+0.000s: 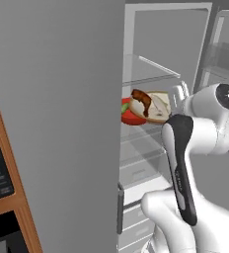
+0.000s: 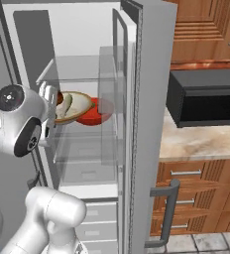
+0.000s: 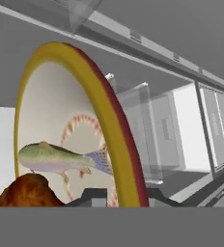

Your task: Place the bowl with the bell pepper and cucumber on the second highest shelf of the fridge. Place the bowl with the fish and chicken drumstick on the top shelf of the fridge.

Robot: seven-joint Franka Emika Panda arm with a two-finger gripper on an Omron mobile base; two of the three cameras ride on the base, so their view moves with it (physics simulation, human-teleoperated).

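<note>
Gripper (image 3: 119,195) clamped on the rim of the yellow-rimmed bowl (image 3: 61,120), fish (image 3: 61,158) and chicken drumstick (image 3: 29,190) inside. Bowl sits inside the open fridge (image 2: 137,74), level with the red bowl (image 2: 94,113) just behind it. Rigid, probably light, but loose contents will slide; keep it level, rim pinch looks right.
</note>
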